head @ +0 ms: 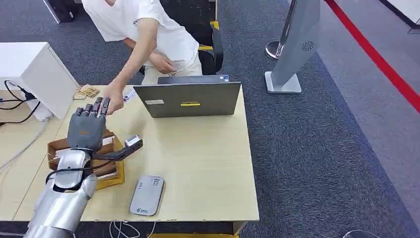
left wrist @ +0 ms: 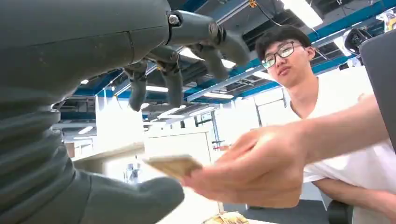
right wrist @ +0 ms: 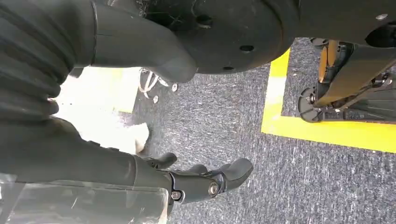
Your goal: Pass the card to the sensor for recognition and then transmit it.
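My left hand (head: 88,126) is raised over the left part of the table (head: 208,163), palm away from me, fingers spread and pointing at the person. A person's hand (head: 113,101) reaches to my fingertips. In the left wrist view that hand (left wrist: 261,168) pinches a tan card (left wrist: 173,164) in the gap between my thumb (left wrist: 126,200) and my fingers (left wrist: 173,84); neither touches the card. A grey-white card sensor (head: 147,195) lies flat near the table's front edge. My right hand (right wrist: 205,179) hangs over the carpet, fingers extended, holding nothing.
A brown cardboard box (head: 59,148) sits under my left forearm. A grey laptop (head: 188,99) stands open at the table's back. Several loose cards (head: 86,91) lie at the back left beside a white box (head: 29,69) with cables. A grey stand (head: 292,49) is on the floor.
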`<action>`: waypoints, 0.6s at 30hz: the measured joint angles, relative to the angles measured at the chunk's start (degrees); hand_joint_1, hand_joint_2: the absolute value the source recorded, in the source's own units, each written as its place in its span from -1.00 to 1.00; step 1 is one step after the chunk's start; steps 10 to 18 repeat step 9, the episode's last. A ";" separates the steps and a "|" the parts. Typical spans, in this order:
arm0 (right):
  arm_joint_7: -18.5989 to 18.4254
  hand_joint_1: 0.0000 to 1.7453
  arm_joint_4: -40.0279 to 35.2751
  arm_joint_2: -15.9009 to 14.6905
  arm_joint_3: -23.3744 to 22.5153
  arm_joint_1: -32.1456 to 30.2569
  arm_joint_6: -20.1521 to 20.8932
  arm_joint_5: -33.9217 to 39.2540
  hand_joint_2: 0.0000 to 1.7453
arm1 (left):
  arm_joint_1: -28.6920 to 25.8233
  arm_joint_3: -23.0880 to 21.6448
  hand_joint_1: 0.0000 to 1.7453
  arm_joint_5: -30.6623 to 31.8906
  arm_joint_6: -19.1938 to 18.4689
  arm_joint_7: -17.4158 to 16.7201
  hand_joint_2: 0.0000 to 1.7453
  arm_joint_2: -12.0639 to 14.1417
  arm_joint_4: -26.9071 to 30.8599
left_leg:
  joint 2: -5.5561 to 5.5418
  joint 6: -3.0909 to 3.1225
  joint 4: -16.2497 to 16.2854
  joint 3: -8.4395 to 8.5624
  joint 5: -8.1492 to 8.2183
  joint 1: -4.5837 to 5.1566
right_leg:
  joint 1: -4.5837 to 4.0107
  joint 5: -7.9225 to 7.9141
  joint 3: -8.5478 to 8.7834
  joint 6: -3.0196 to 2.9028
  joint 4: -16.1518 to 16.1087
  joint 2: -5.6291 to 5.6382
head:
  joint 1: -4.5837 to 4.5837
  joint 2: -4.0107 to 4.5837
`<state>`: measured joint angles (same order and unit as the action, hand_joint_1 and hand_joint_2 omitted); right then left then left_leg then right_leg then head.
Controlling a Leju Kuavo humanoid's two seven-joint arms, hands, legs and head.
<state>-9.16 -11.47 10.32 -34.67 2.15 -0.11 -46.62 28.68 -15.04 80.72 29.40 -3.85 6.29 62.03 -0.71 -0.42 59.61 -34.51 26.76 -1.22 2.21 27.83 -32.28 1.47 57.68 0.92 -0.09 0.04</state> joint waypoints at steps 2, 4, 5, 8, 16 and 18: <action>0.00 -1.00 0.00 0.00 0.00 0.00 -0.07 0.02 1.00 | -0.14 0.00 -1.00 -0.09 -0.26 -0.04 1.00 -0.09 0.04 | 0.00 0.00 0.00 0.00 0.00 0.00 | 0.00 0.00 0.00 0.00 0.00 0.00 | 0.00 0.00; 0.00 -1.00 0.00 0.00 0.00 -0.01 -0.09 0.07 1.00 | -0.61 0.00 -1.00 -0.20 -1.27 -0.39 1.00 -0.15 0.48 | 0.00 0.00 0.00 0.00 0.00 0.00 | 0.00 0.00 0.00 0.00 0.00 0.00 | 0.00 0.00; 0.00 -1.00 0.00 0.00 0.00 -0.02 -0.18 0.13 1.00 | -0.99 0.00 -1.00 -0.39 -1.82 -0.48 1.00 -0.20 1.01 | 0.00 0.00 0.00 0.00 0.00 0.00 | 0.00 0.00 0.00 0.00 0.00 0.00 | 0.00 0.00; 0.00 -1.00 0.00 0.00 -0.02 -0.13 -0.53 0.44 1.00 | -2.68 0.00 -1.00 -1.88 -4.26 -0.83 1.00 -0.09 4.51 | 0.00 0.00 0.00 -0.02 0.00 0.00 | 0.00 0.00 0.00 0.00 0.00 0.00 | 0.00 0.00; 0.00 -1.00 0.00 0.00 -0.04 -0.16 -0.61 0.50 1.00 | -3.32 0.00 -1.00 -2.52 -4.95 -0.90 1.00 0.02 5.80 | 0.00 0.00 0.00 -0.03 0.00 0.00 | 0.00 0.00 0.00 0.00 0.00 0.00 | 0.00 0.00; 0.00 -1.00 0.00 0.00 -0.04 -0.16 -0.61 0.50 1.00 | -3.32 0.00 -1.00 -2.52 -4.95 -0.90 1.00 0.02 5.80 | 0.00 0.00 0.00 -0.03 0.00 0.00 | 0.00 0.00 0.00 0.00 0.00 0.00 | 0.00 0.00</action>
